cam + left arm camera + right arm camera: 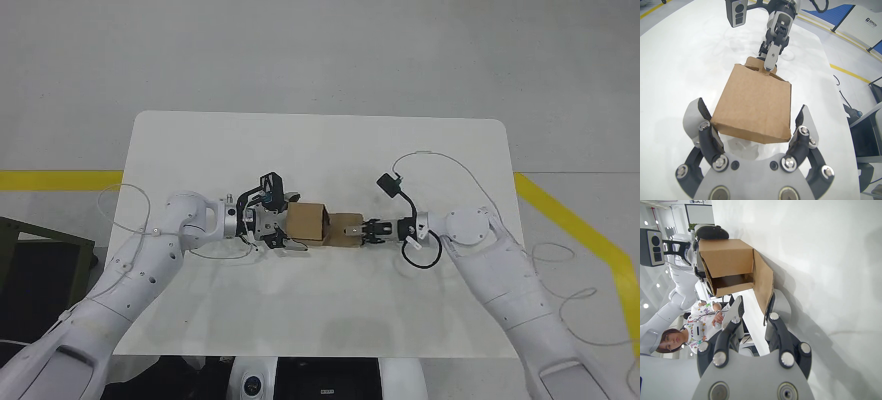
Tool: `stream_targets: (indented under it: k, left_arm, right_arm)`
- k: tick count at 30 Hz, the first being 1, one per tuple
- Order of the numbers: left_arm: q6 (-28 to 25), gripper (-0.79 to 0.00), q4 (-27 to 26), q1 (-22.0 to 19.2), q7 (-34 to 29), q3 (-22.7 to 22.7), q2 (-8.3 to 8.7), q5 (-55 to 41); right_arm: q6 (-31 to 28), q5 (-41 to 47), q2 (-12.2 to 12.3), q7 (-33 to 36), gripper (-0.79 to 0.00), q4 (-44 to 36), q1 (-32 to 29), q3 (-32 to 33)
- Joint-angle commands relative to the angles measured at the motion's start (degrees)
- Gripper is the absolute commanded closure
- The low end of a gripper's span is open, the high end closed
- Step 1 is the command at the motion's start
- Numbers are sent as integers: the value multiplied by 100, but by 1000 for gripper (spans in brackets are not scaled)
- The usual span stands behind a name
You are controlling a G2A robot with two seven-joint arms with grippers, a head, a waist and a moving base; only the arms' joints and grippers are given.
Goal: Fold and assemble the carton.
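Carton: small brown cardboard carton, folded up into a box shape, held on its side.
Carton position: at the middle of the table, a little left of centre, between the two grippers.
Carton ends: left end sits in the left gripper; right end is open, dark inside.
Flap: one brown cardboard flap hangs off the open end, folded outward to the right toward the right gripper.
Contact with table: cannot tell whether the carton rests on the surface or is held above it; a shadow lies under its left end.
Left gripper: holding the carton, spread to the box's width, black padded fingers pressed against opposite sides of the left end.
Right gripper: just right of the carton, jaws parted at a moderate gap; the flap's free edge lies between them, against one finger, and the other finger stands clear of it.
Table: white rectangular table with rounded corners.
Floor: grey, with yellow tape lines to the left and right of the table.
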Motion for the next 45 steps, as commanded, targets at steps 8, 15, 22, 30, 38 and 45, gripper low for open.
stream_targets:
  k: [8, 15, 22, 30, 38, 45]
  left_arm:
    - [0, -785, -18, 11, -9, -1, 5, -1]
    - [0, -785, -35, 13, -39, 29, 8, -36]
    - [0, -785, -22, 2, -82, 65, 19, -70]
    - [0, -785, -6, -15, -123, 104, 49, -115]
    - [0, -785, -30, -22, -166, 146, 79, -142]
    - [0, -785, -37, -28, -184, 163, 102, -187]
  right_arm:
    - [-118, 333, -61, 72, -243, -115, 161, -128]
    - [-188, 573, -143, 127, -234, -108, 293, -344]
    - [-393, 915, -228, 89, -280, 68, 383, -483]
    - [-592, 1225, -285, 140, -286, 290, 396, -562]
    - [-624, 1290, -315, 193, -240, 438, 414, -621]
    - [-542, 1151, -328, 218, -225, 514, 475, -682]
